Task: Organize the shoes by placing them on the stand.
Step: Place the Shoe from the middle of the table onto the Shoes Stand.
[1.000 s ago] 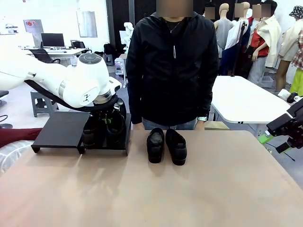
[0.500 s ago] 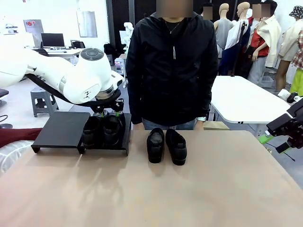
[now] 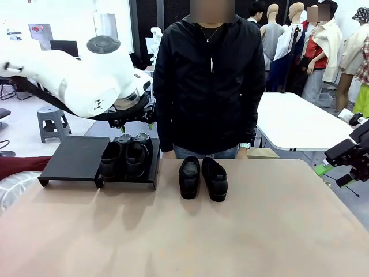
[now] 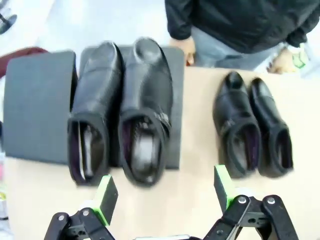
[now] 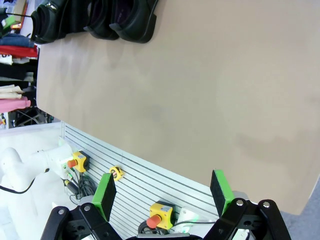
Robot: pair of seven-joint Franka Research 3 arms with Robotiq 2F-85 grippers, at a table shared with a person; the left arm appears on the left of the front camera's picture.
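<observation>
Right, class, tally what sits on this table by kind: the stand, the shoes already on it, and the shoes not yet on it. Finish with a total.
Stand: 1
Shoes on the stand: 2
Shoes on the table: 2
Total: 5

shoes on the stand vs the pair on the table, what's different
The stand pair rests on the stand, right panel; the table pair sits on the bare table. The stand pair's heels overhang its near edge; the table pair lies fully supported. Both are glossy black, side by side, toes toward the person.
</observation>
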